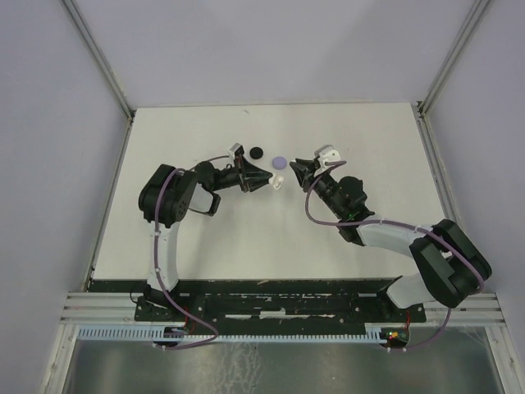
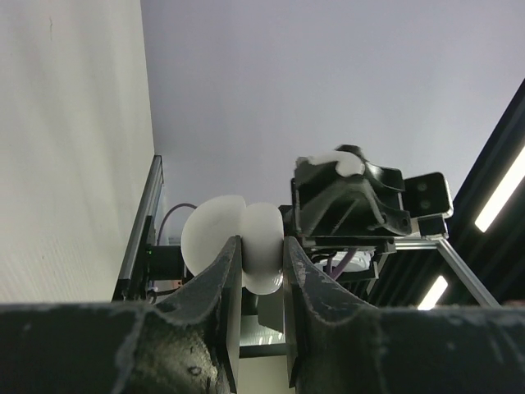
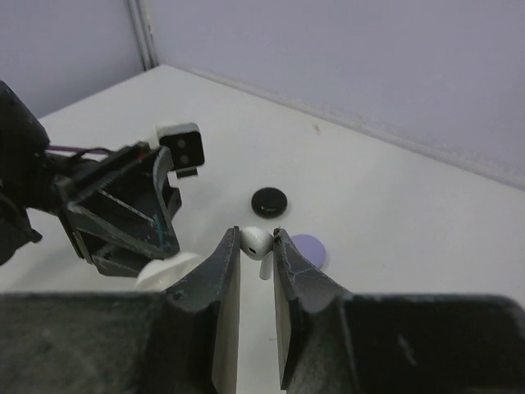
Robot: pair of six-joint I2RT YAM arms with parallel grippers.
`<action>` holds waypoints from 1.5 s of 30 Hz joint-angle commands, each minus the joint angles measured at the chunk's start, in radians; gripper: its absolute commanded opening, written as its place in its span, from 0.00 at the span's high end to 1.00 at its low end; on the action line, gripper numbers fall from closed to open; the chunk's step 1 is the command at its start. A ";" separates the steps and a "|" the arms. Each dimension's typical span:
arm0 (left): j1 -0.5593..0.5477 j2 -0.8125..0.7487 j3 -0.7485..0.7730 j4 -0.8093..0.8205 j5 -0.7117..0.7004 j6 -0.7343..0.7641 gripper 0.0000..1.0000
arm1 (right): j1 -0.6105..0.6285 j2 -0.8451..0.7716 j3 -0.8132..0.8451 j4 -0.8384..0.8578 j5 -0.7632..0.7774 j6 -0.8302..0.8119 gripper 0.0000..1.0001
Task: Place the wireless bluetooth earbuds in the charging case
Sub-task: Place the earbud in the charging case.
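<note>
Above the desk, the right tool pinches a white earbud at its tips. It faces the left tool, clamped on the white charging case. Best to align the stem with a socket, then ease in slowly.

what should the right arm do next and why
Probably ease the right claw toward the left claw and line the earbud up with the case. The right claw is shut on a white earbud, the left claw grips the white case, and a gap separates them.
</note>
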State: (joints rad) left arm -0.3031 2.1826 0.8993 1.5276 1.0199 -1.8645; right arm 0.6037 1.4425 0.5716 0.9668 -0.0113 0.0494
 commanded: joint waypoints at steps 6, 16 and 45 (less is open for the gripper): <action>-0.014 0.020 0.043 0.202 0.032 -0.054 0.97 | -0.005 -0.062 0.017 0.094 -0.161 -0.035 0.99; -0.046 0.005 0.064 0.202 0.026 -0.071 0.97 | -0.005 -0.051 0.022 0.042 -0.232 -0.043 0.99; -0.054 -0.084 0.079 0.203 -0.002 -0.095 0.97 | -0.005 -0.011 -0.011 0.042 -0.251 -0.050 0.99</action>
State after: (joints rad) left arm -0.3542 2.1616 0.9512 1.5276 1.0260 -1.9228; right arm 0.6010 1.4269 0.5602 0.9707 -0.2398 0.0086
